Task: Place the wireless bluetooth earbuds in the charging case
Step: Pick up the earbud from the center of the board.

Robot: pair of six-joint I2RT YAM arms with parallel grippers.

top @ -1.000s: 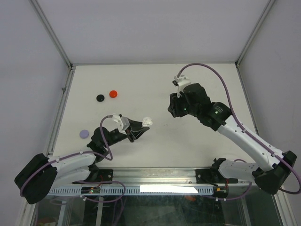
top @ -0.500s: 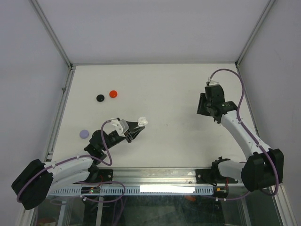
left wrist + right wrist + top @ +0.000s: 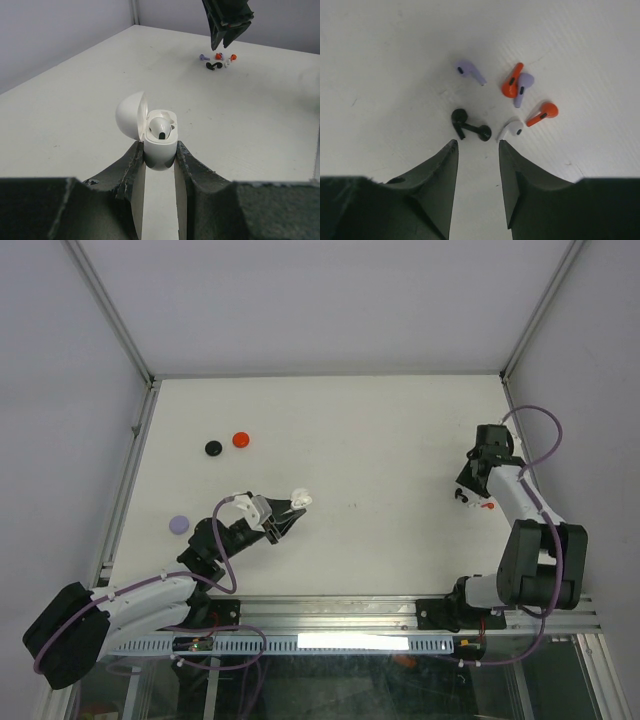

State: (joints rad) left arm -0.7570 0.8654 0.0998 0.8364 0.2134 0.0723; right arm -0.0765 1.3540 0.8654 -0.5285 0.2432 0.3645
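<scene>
My left gripper (image 3: 159, 151) is shut on the base of a white charging case (image 3: 160, 142), held off the table at left of centre (image 3: 300, 498). Its lid is swung open, and one white earbud (image 3: 161, 127) sits inside. My right gripper (image 3: 476, 145) is open with nothing between its fingers. It hovers just short of a cluster of loose earbuds at the right side (image 3: 470, 498). In the right wrist view a white earbud (image 3: 512, 129) lies by the right fingertip and two black earbuds (image 3: 470, 127) by the left. Orange earbuds (image 3: 512, 82) and purple earbuds (image 3: 469, 71) lie beyond.
Three small round discs lie on the left of the table: a black disc (image 3: 213, 448), a red disc (image 3: 240, 439) and a purple disc (image 3: 179, 524). Metal frame rails (image 3: 125, 490) border the table's sides and the near edge.
My right arm has swung from the table's middle to the right side and come down over the earbud cluster. The left gripper, still holding the case, has drawn back slightly.
</scene>
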